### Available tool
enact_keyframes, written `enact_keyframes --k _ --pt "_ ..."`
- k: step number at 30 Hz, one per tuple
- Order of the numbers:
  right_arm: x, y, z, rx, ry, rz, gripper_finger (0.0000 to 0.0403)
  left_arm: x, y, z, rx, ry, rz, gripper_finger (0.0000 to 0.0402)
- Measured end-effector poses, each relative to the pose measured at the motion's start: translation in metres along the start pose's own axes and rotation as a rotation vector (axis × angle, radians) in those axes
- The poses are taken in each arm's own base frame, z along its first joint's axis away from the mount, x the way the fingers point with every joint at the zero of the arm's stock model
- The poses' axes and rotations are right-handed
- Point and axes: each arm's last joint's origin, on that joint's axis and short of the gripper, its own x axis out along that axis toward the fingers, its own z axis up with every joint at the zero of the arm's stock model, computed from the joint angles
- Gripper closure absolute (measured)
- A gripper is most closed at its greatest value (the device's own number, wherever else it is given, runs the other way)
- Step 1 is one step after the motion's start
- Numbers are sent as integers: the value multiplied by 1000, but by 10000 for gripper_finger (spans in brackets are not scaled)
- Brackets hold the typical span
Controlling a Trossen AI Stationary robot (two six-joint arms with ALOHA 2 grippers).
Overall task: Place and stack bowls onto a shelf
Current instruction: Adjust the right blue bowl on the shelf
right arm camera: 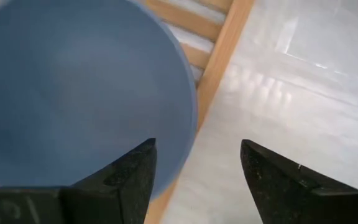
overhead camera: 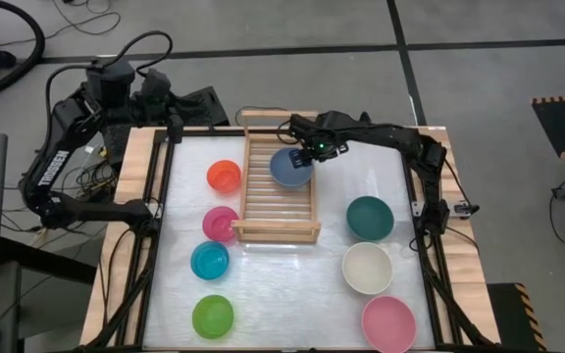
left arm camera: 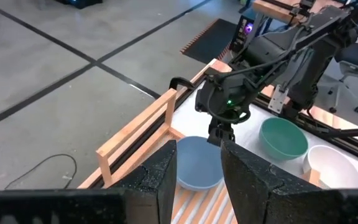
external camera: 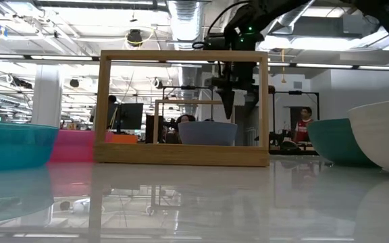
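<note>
A grey-blue bowl [overhead camera: 290,167] sits upright with its base on the slats at the far end of the wooden shelf [overhead camera: 263,201]. My right gripper [right arm camera: 197,168] hangs open just above the bowl's right rim [right arm camera: 190,106], pointing down. One finger is over the bowl's inside and the other over the table beside the shelf. The low view shows its fingertips [external camera: 228,108] slightly above the bowl [external camera: 208,132]. My left gripper [left arm camera: 197,180] waits raised beyond the table's far left corner, open with nothing between its fingers.
Left of the shelf lie orange-red [overhead camera: 224,176], magenta [overhead camera: 221,224], cyan [overhead camera: 210,261] and lime green [overhead camera: 213,317] bowls. On the right lie dark teal [overhead camera: 370,218], cream-white [overhead camera: 367,268] and pink [overhead camera: 388,324] bowls. The shelf's near slats are bare.
</note>
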Motion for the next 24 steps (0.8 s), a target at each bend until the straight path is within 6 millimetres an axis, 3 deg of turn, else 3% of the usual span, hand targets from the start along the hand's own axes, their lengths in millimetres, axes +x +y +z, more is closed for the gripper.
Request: enact_keyframes --k 11,16,24 --pt "24 -4 -10 -1 55 21 157 10 2 -1 -16 38 13 291" --pt "25 -2 -9 -6 45 42 218 14 4 -1 -21 47 36 291" --pt "26 -6 -4 8 35 49 357 21 6 -1 -28 65 42 291"
